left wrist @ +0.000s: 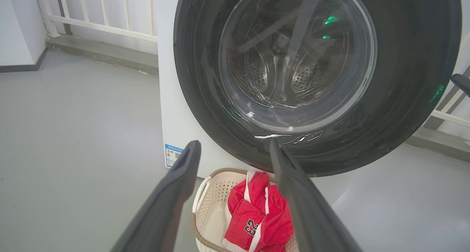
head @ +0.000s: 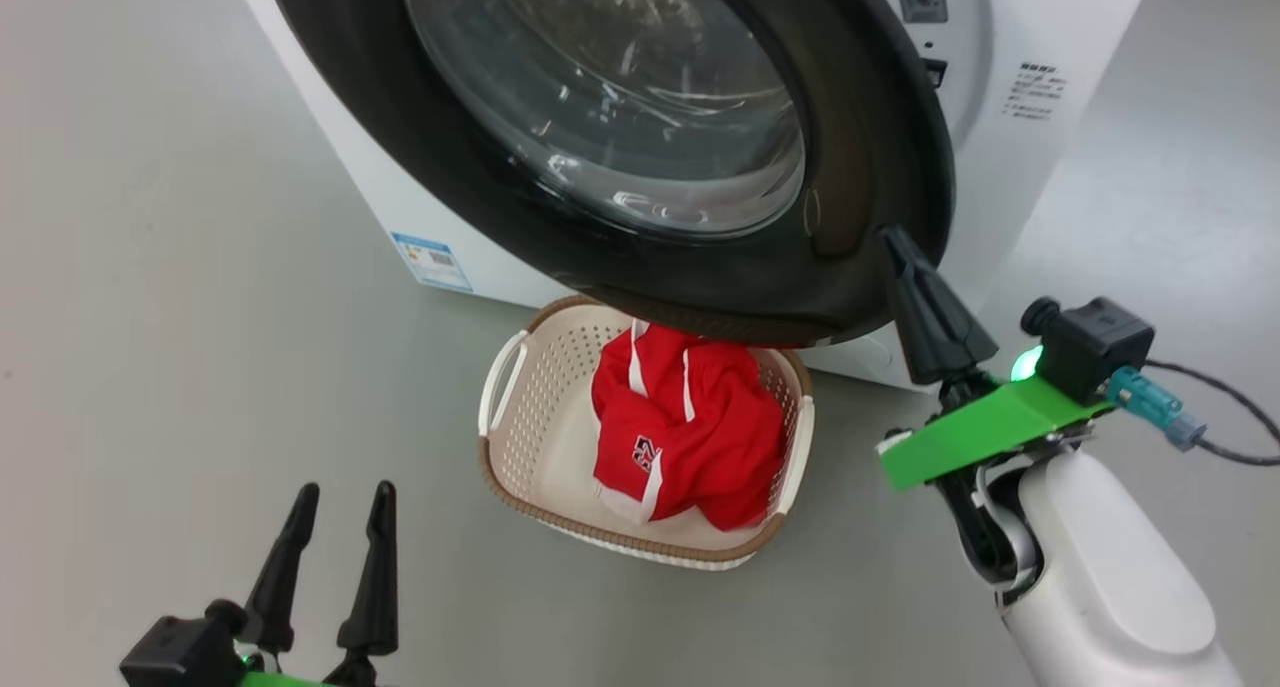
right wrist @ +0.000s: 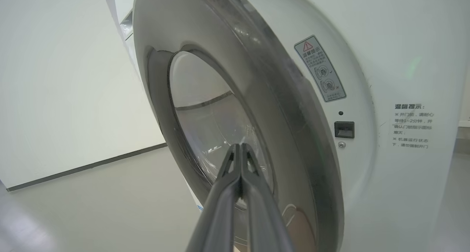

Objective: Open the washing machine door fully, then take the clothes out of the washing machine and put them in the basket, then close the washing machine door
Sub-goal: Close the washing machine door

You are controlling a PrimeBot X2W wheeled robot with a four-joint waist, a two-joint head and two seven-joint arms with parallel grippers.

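Left wrist view, perforated drum [left wrist: 257, 74] behind door [left wrist: 407, 98]

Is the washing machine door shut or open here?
Open, partway: the washing machine door stands angled off the washing machine front, leaving the latch slot uncovered. The right gripper, fingers together, is at its edge.
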